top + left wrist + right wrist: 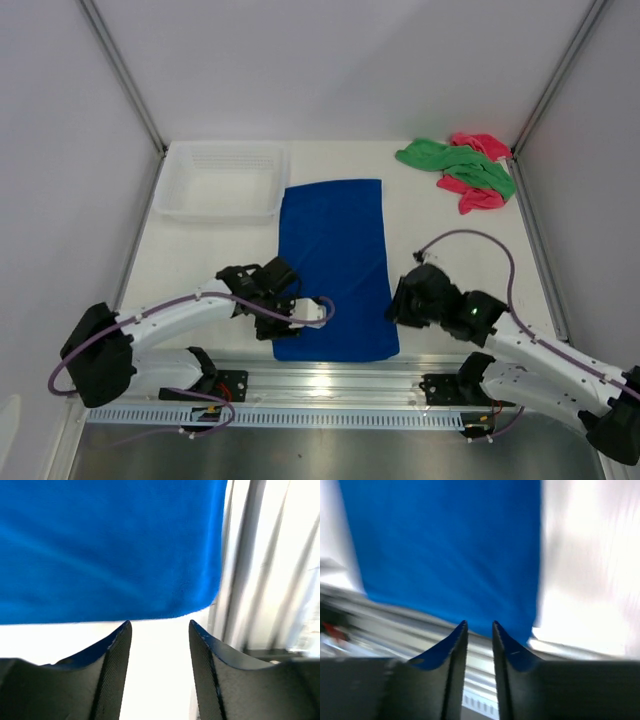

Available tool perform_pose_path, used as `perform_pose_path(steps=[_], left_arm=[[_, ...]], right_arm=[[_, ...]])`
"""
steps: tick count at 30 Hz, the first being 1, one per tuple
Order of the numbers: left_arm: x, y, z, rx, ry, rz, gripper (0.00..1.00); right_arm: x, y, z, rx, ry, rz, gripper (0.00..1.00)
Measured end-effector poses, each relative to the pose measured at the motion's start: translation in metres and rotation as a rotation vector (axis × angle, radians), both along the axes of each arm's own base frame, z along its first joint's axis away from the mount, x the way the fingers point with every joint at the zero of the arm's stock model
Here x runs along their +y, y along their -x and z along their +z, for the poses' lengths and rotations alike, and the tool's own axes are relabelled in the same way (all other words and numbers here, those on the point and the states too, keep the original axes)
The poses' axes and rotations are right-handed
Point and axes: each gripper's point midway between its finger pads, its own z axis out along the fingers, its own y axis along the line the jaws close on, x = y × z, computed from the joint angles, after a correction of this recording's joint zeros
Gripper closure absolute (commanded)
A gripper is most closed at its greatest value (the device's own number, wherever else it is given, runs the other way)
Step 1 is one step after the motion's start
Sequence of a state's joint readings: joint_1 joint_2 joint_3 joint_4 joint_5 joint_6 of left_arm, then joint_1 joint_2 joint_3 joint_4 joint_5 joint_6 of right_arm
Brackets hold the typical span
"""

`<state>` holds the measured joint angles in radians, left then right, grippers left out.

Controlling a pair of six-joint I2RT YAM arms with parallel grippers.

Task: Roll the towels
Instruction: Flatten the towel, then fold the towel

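Blue towel (335, 265) is spread flat on the table (180, 250); green towel (460, 162) and pink towel (480, 198) are heaped at the far right corner. Left gripper (160, 625) is held open and empty at the blue towel's near edge; right gripper (480, 624) is parted narrowly, nothing gripped.

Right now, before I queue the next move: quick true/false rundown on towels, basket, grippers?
1. The blue towel lies flat and unrolled. True.
2. The green towel and pink towel are in the basket. False: they lie heaped together on the table at the far right, and the basket is at the far left.
3. The left gripper is open with nothing between its jaws. True.
4. The right gripper is clamped on the blue towel. False: its jaws stand slightly apart with nothing between them, and the towel lies just ahead of the tips.
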<state>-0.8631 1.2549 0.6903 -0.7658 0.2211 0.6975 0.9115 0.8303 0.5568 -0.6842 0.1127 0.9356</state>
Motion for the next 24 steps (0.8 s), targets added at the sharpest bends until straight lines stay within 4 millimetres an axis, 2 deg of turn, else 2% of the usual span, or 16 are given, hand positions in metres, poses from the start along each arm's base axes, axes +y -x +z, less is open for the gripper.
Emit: perform_pose_path(steps=[1,2,3,4,5,6,7,8,9,12,14,16,21,24], left_arm=[[-0.003,0.001,0.013,0.007,0.032,0.011,0.45],[-0.010,-0.003,0.028,0.003,0.077,0.028,0.45],[-0.018,-0.011,0.044,-0.006,0.124,0.055,0.45],[-0.026,-0.023,0.061,-0.024,0.173,0.089,0.45],[-0.033,-0.038,0.077,-0.051,0.220,0.126,0.44],[-0.038,-0.050,0.089,-0.077,0.253,0.159,0.44],[-0.040,-0.065,0.100,-0.099,0.278,0.208,0.44],[-0.043,-0.081,0.110,-0.126,0.300,0.254,0.44],[-0.045,-0.097,0.117,-0.150,0.308,0.302,0.44],[-0.049,-0.139,0.127,-0.198,0.311,0.424,0.44],[-0.049,-0.167,0.127,-0.229,0.303,0.500,0.44],[-0.045,-0.188,0.123,-0.256,0.291,0.561,0.44],[-0.034,-0.224,0.112,-0.281,0.252,0.671,0.45],[-0.033,-0.232,0.105,-0.275,0.246,0.694,0.45]], right_arm=[[0.004,-0.013,0.020,-0.047,-0.023,-0.005,0.64],[0.008,-0.034,0.048,-0.104,-0.055,-0.020,0.60],[0.009,-0.054,0.067,-0.152,-0.075,-0.042,0.59],[0.008,-0.087,0.095,-0.219,-0.109,-0.078,0.56],[0.004,-0.117,0.114,-0.276,-0.124,-0.118,0.54],[-0.001,-0.141,0.125,-0.315,-0.132,-0.146,0.53],[-0.009,-0.171,0.129,-0.332,-0.120,-0.173,0.46],[-0.008,-0.195,0.131,-0.347,-0.108,-0.169,0.44],[-0.020,-0.227,0.129,-0.351,-0.082,-0.198,0.42],[-0.023,-0.310,0.107,-0.331,-0.047,-0.185,0.38],[-0.021,-0.363,0.082,-0.310,-0.033,-0.166,0.36],[-0.019,-0.404,0.057,-0.299,-0.033,-0.151,0.35],[-0.015,-0.458,0.001,-0.246,-0.045,-0.137,0.34],[-0.009,-0.474,-0.024,-0.230,-0.059,-0.126,0.34]])
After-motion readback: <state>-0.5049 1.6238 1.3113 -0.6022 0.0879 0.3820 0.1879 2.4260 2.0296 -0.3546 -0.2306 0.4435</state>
